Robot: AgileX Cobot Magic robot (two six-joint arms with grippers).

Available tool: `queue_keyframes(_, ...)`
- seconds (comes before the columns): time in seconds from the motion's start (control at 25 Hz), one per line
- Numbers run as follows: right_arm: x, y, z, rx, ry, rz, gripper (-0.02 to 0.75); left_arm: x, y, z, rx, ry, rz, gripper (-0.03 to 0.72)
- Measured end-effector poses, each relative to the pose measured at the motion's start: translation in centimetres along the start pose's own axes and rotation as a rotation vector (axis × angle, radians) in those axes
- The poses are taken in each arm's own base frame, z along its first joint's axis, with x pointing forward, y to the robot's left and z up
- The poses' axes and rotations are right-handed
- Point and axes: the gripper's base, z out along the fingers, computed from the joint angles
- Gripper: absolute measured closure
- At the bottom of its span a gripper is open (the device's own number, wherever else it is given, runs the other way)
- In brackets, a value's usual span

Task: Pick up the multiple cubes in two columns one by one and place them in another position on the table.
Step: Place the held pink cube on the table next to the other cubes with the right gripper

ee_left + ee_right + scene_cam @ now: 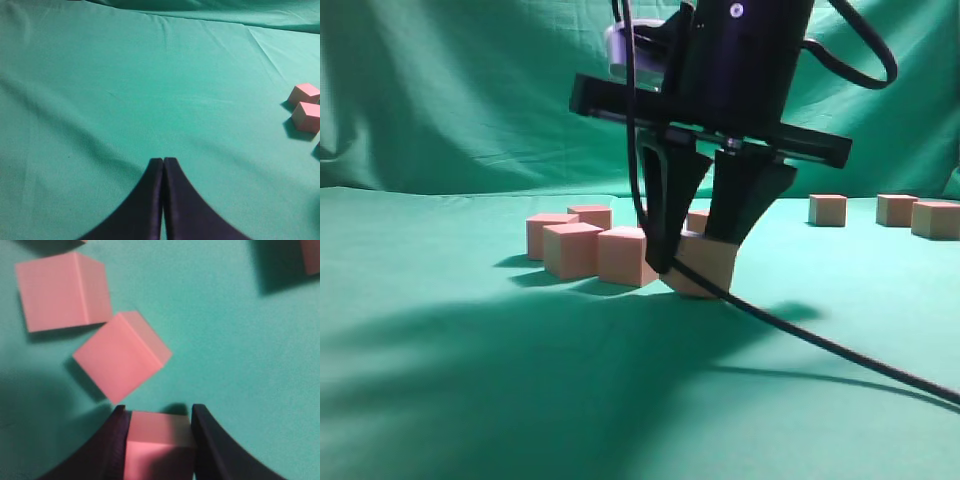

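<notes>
Your right hand [159,447] pinches a cube [159,440] at the frame's bottom centre on the tabletop [225,340]; your left hand [163,165] is pressed together, holding nothing

Lighting is even and moderately bright, with no glare on the matte green table [440,400]. In the exterior view, a broad soft shadow covers the near left part of the table, and the cable [840,350] casts a thin shadow toward the right edge. The cubes [575,248] throw short dark shadows to their left. The backdrop [440,90] shows soft, shaded folds. In the left wrist view, the fingers [142,210] at the bottom edge are blurred. In the right wrist view, the whole picture is soft; cube edges lack sharpness and dark shadows sit in the lower left and upper right corners.
</notes>
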Motion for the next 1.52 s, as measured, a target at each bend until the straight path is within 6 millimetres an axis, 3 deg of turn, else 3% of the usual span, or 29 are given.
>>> queue_keyframes(1.12, -0.2, -0.4, 0.6, 0.044, 0.009, -0.012, 0.452, 0.0, 0.0, 0.0, 0.000, 0.000, 0.000, 0.688)
queue_keyframes(1.28, 0.0, -0.4, 0.7, 0.048, 0.053, -0.008, 0.243, 0.0, 0.0, 0.0, 0.000, 0.000, 0.000, 0.688)
queue_keyframes(1.4, -0.6, -0.2, -0.1, 0.058, 0.092, -0.019, 0.133, 0.0, 0.0, 0.0, 0.000, 0.000, 0.000, 0.688)
queue_keyframes(1.52, -1.9, 0.3, -2.2, 0.081, 0.107, -0.048, 0.144, 0.0, 0.0, 0.0, 0.000, 0.000, 0.000, 0.688)
